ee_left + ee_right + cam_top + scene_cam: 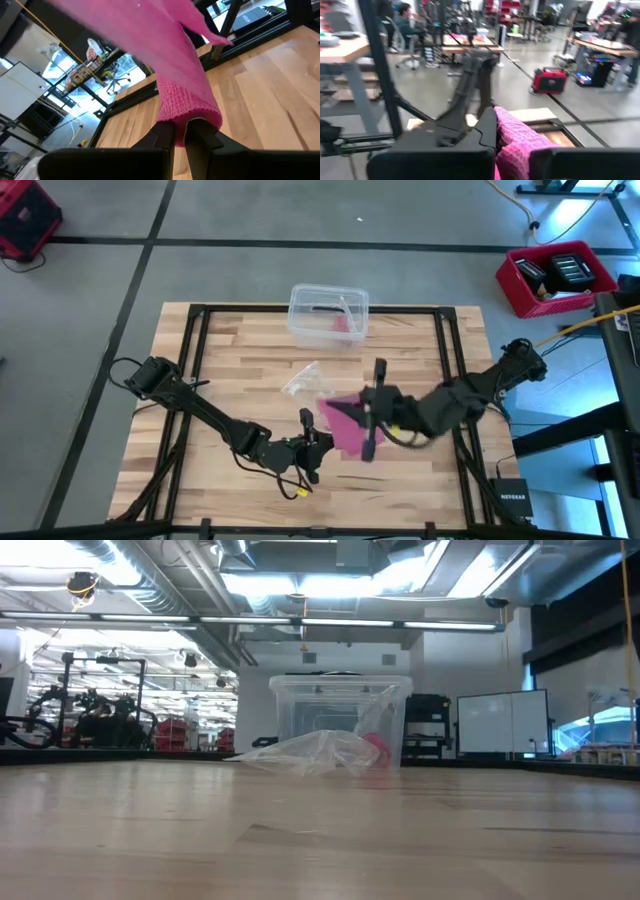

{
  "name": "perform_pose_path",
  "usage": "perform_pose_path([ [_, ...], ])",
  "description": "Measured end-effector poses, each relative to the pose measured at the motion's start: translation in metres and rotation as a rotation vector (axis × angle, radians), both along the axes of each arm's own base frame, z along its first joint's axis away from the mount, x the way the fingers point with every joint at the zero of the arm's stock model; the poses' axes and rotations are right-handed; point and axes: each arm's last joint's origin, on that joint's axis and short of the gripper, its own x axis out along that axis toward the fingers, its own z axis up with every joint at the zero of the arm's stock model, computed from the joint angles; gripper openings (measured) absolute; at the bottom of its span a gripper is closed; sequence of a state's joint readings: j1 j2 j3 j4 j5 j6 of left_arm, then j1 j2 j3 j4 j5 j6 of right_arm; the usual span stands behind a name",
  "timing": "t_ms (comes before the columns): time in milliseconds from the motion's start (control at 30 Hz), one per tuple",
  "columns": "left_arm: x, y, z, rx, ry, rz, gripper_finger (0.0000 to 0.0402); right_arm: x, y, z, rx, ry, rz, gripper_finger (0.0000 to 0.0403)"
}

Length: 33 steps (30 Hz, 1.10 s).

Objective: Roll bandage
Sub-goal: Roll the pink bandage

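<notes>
The pink bandage (345, 428) hangs as a flat strip above the middle of the wooden table, between my two grippers. My left gripper (322, 442) comes in from the table's left and is shut on the strip's nearer end. My right gripper (358, 416) comes in from the right, a little farther back, and is shut on the other part of the strip. In the left wrist view the bandage (150, 45) widens as it runs away from my fingers. The low view shows neither gripper nor the strip. My left gripper pinches the bandage's narrow, gathered end (189, 112) between its two fingers (162, 137). From there the strip rises up and away, clear of the table. My right gripper pinches a bunched part of the bandage (512, 137) between its two fingers; the gripper body hides how far back it reaches.
A clear plastic box (328, 313) stands at the table's far edge with something pink inside (375, 747). A crumpled clear wrapper (303, 380) lies in front of it. Black frame rails (195, 360) run along the table's sides. Bare wood lies near the front edge.
</notes>
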<state>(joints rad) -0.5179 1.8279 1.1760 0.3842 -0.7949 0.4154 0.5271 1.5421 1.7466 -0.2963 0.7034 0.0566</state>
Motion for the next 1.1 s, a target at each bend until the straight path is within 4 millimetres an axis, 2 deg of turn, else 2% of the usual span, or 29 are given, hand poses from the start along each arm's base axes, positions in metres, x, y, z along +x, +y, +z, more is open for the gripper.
perform_pose_path([
  [167,-0.001,-0.001,-0.001,0.011,0.006,-0.013,0.0021,0.012,-0.027,-0.014,0.038,0.102,-0.044,0.0005],
  [433,-0.005,-0.011,-0.001,0.030,0.008,-0.049,0.0021,0.026,-0.064,-0.051,0.091,0.292,-0.097,0.0005],
  [767,-0.016,-0.028,0.000,0.085,0.005,-0.055,0.0021,0.036,-0.089,-0.104,0.180,0.442,-0.158,0.0005],
  [1000,-0.018,-0.030,0.000,0.115,0.009,-0.043,0.0021,0.034,-0.098,-0.154,0.250,0.582,-0.172,0.0007],
  [1100,-0.018,-0.030,0.000,0.118,0.009,-0.036,0.0021,0.031,-0.101,-0.172,0.275,0.633,-0.187,0.0021],
])
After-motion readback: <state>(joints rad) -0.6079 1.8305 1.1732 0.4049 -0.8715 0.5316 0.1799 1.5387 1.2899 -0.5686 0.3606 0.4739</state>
